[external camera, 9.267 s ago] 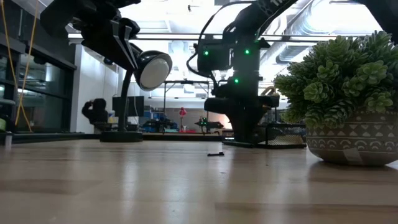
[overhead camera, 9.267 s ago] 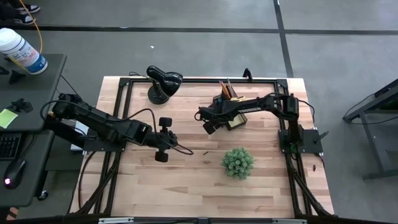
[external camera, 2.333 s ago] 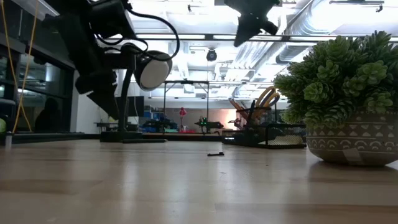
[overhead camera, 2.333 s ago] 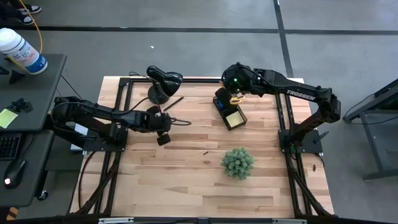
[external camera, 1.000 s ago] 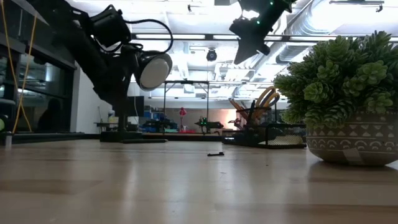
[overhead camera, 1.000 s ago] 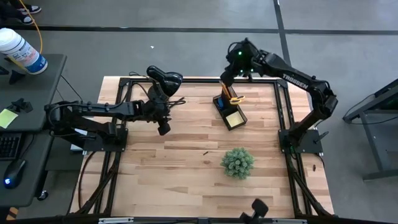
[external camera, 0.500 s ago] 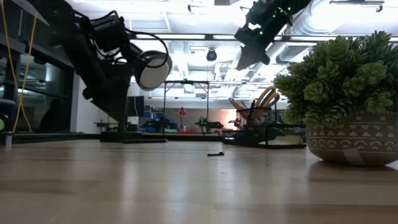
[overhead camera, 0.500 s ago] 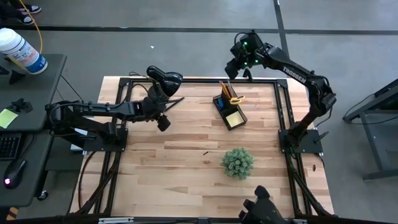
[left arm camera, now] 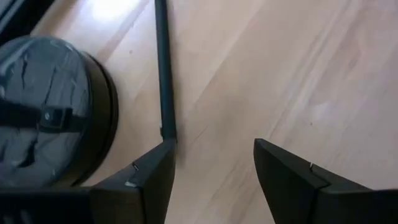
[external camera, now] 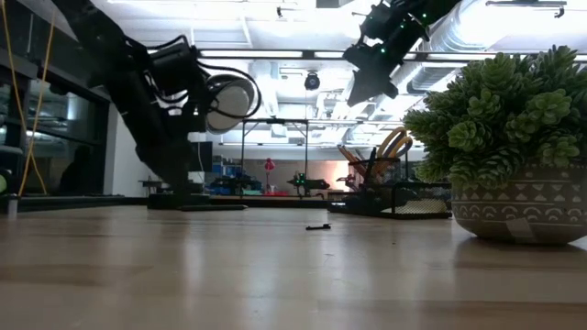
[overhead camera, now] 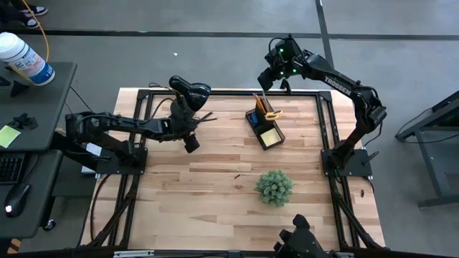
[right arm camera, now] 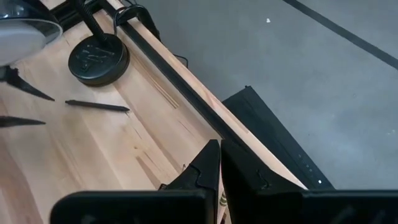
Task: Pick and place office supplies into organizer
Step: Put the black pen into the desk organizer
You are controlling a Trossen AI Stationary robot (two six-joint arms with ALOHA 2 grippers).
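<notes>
Left gripper [left arm camera: 211, 174] low over table [overhead camera: 215, 208] beside lamp base [left arm camera: 50, 112], jaws spread wide, thin black pen [left arm camera: 165, 68] lying just ahead, seemingly untouched. Right gripper [right arm camera: 220, 163] raised above far table edge, fingers clenched, empty. Organizer [overhead camera: 264, 127] at far centre-right holds scissors [overhead camera: 271, 115], pencils, sticky pad.

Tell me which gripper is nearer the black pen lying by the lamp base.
Left. The left gripper hangs open right over the black pen, one finger at its end, beside the lamp base. The right gripper, shut, is raised past the table's far edge, behind the organizer.
</notes>
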